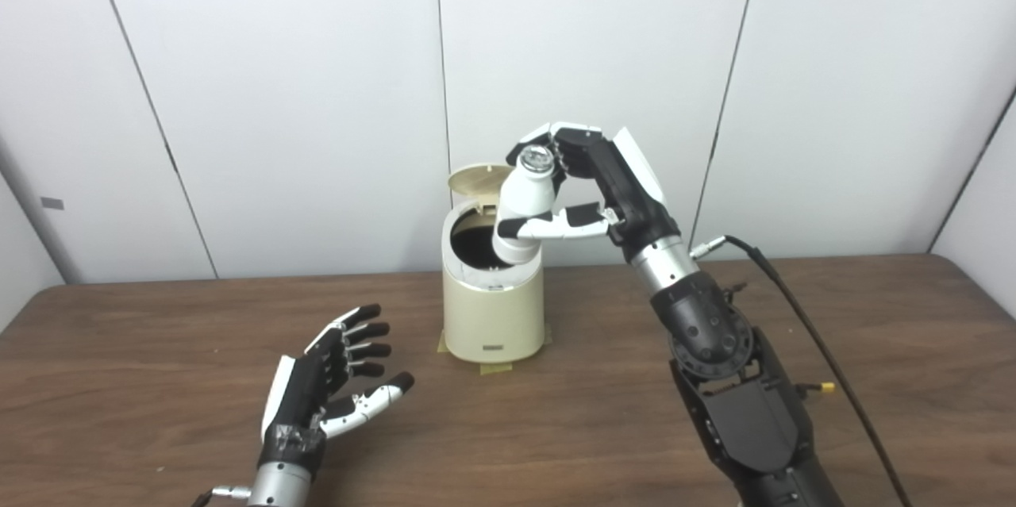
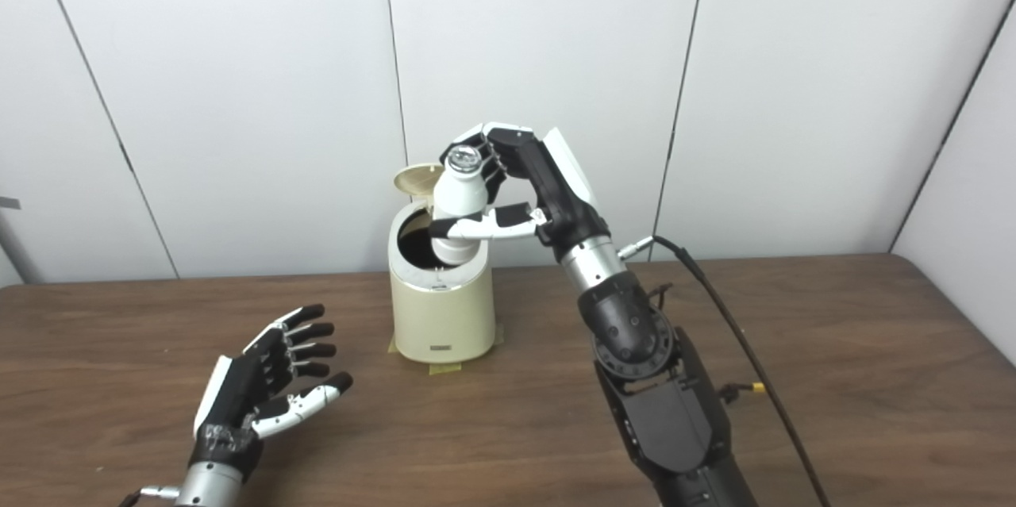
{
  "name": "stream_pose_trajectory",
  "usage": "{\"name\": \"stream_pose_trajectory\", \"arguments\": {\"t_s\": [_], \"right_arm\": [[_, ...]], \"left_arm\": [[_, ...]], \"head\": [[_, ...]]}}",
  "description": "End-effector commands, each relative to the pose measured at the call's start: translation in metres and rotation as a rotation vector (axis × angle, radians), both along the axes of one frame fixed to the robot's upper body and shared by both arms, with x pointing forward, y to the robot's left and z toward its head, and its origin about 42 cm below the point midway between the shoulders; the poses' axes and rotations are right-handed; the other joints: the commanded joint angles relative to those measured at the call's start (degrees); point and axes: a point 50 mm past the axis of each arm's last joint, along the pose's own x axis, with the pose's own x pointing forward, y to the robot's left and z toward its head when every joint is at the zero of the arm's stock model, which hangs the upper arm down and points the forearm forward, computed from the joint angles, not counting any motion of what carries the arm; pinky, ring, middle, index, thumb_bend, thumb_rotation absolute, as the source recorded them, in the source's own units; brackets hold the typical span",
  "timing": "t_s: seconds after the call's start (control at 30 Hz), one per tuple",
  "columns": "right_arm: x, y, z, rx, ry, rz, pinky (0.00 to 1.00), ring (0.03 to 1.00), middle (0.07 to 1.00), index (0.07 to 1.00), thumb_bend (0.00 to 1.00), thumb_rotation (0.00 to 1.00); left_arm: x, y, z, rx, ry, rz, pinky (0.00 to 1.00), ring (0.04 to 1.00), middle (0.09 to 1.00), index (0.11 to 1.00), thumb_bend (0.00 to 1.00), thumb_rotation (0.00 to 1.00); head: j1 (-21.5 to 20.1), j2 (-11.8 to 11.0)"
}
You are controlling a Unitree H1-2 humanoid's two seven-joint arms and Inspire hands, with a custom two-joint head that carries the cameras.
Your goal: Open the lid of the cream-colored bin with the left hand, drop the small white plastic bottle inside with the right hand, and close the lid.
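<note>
Bin: the cream bin [image 1: 492, 316] stands upright on the table, near the middle toward the back, with bits of tape showing under its base.
Lid: the lid [image 1: 479, 176] is flipped up at the back, standing on edge, and the dark round mouth is wide open.
Inside the bin: just darkness, can't tell what's in there.
Bottle: the white bottle [image 1: 524, 205] is held over the mouth, shiny cap tilted up toward us, its bottom right at the rim.
Right hand: the right hand [image 1: 583, 182] is wrapped tight round the bottle, fingers over the top, thumb across the body.
Left hand: the left hand [image 1: 333, 380] hovers low over the table left of the bin, fingers spread, holding nothing.
Table: the table [image 1: 159, 348] is dark wood-grain, with a black cable [image 1: 817, 340] trailing off the right arm.
Room: plain white wall panels [image 1: 278, 94] behind.
</note>
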Motion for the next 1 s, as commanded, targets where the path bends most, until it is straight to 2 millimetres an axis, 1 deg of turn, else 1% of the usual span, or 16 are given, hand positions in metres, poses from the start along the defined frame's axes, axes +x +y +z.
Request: {"name": "stream_pose_trajectory", "arguments": {"t_s": [0.0, 0.17, 0.33, 0.47, 0.57, 0.97], "right_arm": [[0.003, 0.010, 0.030, 0.015, -0.077, 0.023, 0.31, 0.388, 0.481, 0.532, 0.51, 0.00], [0.010, 0.023, 0.024, 0.037, -0.057, 0.061, 0.31, 0.389, 0.475, 0.534, 0.51, 0.00], [0.017, 0.028, 0.021, 0.043, -0.023, 0.073, 0.31, 0.384, 0.474, 0.534, 0.51, 0.00], [0.026, 0.029, 0.017, 0.032, -0.016, 0.075, 0.31, 0.382, 0.474, 0.537, 0.51, 0.00], [0.031, 0.028, 0.015, 0.017, -0.013, 0.070, 0.32, 0.386, 0.476, 0.534, 0.51, 0.00], [0.051, 0.029, 0.018, -0.036, -0.017, 0.019, 0.32, 0.392, 0.480, 0.528, 0.51, 0.00]], "left_arm": [[0.008, -0.006, 0.022, 0.003, -0.086, -0.003, 0.63, 0.700, 0.765, 0.838, 0.68, 0.00], [0.008, -0.009, 0.023, 0.003, -0.085, -0.001, 0.64, 0.702, 0.761, 0.838, 0.68, 0.00], [0.009, -0.012, 0.023, -0.001, -0.093, -0.004, 0.64, 0.694, 0.756, 0.832, 0.69, 0.00], [0.008, -0.012, 0.024, -0.005, -0.095, -0.003, 0.63, 0.693, 0.759, 0.834, 0.69, 0.00], [0.008, -0.013, 0.024, -0.005, -0.093, -0.002, 0.64, 0.695, 0.761, 0.835, 0.70, 0.00], [0.006, -0.014, 0.025, -0.007, -0.099, -0.002, 0.63, 0.698, 0.765, 0.833, 0.69, 0.00]], "head": [[0.17, 0.07], [0.64, 0.10], [1.02, 0.38], [1.25, 0.58], [1.32, 0.72], [1.71, 1.33]]}}
